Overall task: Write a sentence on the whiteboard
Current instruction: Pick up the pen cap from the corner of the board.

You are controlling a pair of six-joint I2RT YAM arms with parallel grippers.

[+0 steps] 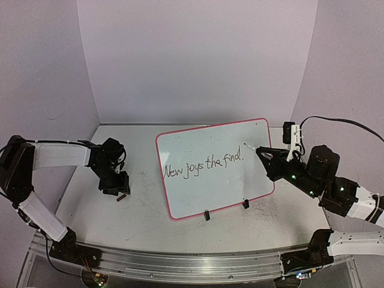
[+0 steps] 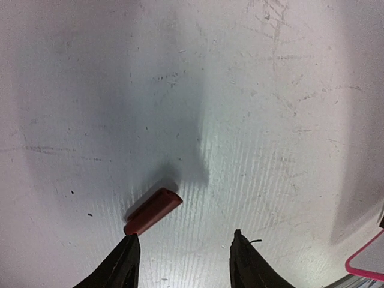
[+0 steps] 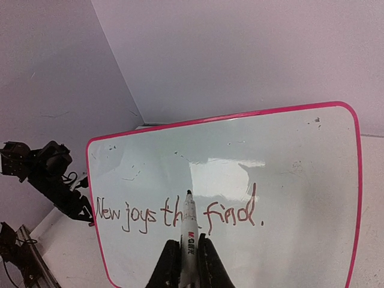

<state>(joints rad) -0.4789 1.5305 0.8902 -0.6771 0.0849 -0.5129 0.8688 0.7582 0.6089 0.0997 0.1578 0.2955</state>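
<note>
The whiteboard with a pink rim stands tilted on black clips at the table's middle. The sentence on it reads "New joys the find."; it also shows in the right wrist view. My right gripper is shut on a white marker with its tip off the board, pointing at it; in the top view the right gripper is at the board's right edge. My left gripper is open just above the table, a red marker cap lying at its left fingertip.
The whiteboard's pink corner shows at the lower right of the left wrist view. The left gripper sits left of the board. Walls enclose the table at the back and sides. Two black clips hold the board's near edge.
</note>
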